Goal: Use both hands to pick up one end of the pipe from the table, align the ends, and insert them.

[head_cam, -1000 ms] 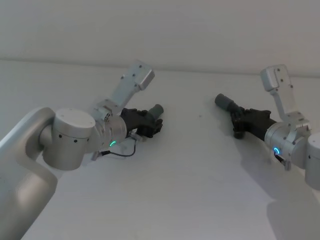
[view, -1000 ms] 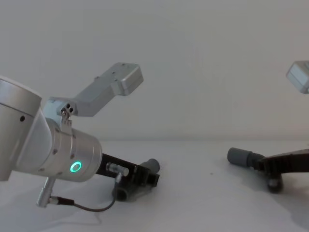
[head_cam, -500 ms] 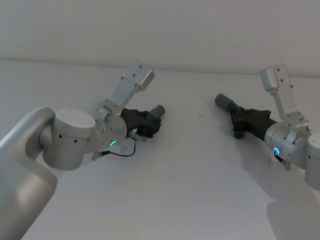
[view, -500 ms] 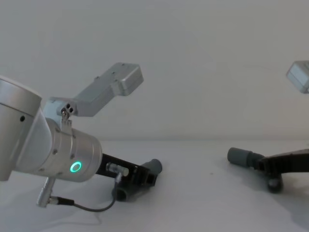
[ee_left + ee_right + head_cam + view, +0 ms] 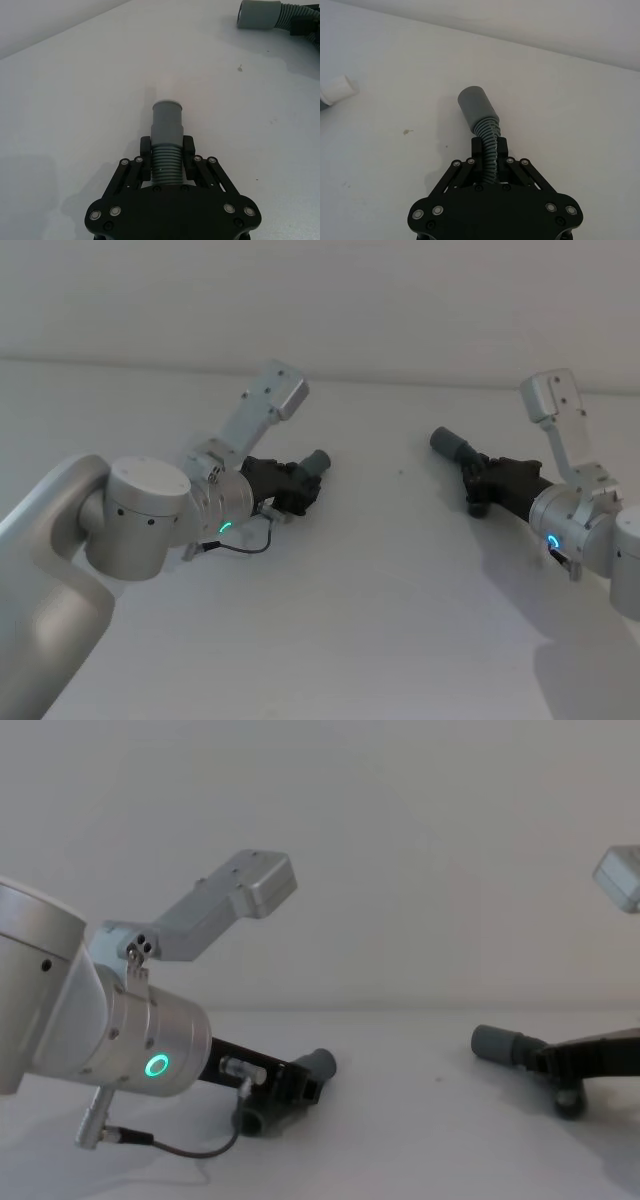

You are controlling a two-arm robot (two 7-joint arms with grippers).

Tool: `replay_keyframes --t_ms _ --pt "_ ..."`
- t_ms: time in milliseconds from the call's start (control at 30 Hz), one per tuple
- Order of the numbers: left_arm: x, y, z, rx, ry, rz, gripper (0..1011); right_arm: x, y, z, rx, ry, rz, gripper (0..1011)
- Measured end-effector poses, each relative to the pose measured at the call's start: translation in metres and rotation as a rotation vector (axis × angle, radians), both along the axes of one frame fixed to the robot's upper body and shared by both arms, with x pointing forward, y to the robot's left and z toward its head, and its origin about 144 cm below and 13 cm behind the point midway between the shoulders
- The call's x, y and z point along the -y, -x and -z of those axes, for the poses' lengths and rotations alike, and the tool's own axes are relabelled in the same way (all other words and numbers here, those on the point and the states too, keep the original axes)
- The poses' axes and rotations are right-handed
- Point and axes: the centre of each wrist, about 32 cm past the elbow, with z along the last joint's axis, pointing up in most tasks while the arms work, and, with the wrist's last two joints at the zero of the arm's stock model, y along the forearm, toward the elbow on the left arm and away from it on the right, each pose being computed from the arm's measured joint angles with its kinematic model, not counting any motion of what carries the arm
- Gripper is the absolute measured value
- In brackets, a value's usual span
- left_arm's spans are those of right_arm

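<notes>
Two bent dark-grey pipe pieces lie apart on the white table (image 5: 380,570). My left gripper (image 5: 166,159) is shut on the ribbed middle of the left piece (image 5: 316,461), whose grey cuff (image 5: 166,121) sticks out past the fingers and points at the other piece. Its white tip (image 5: 338,88) appears in the right wrist view. My right gripper (image 5: 489,152) is shut on the ribs of the right piece (image 5: 448,443), and its plain socket cuff (image 5: 474,106) faces left. In the chest view both pieces (image 5: 320,1064) (image 5: 496,1043) sit low at the table, a wide gap between them.
A small dark speck (image 5: 400,474) marks the table between the two pieces. A black cable (image 5: 170,1148) loops under the left wrist. The white wall (image 5: 400,300) rises behind the table's far edge.
The left gripper's fingers have drawn in from a wider stance and now clamp the left piece. The right gripper and its piece have hardly moved.
</notes>
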Motion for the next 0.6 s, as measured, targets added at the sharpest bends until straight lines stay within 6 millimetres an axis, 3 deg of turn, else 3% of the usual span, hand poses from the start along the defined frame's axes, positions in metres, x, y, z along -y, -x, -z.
replay_keyframes --t_ms 600 --pt "-0.0056 0.0023 -0.0004 0.082 -0.013 0.038 354 0.0045 0.0035 0.0001 0.069 0.011 -0.014 157"
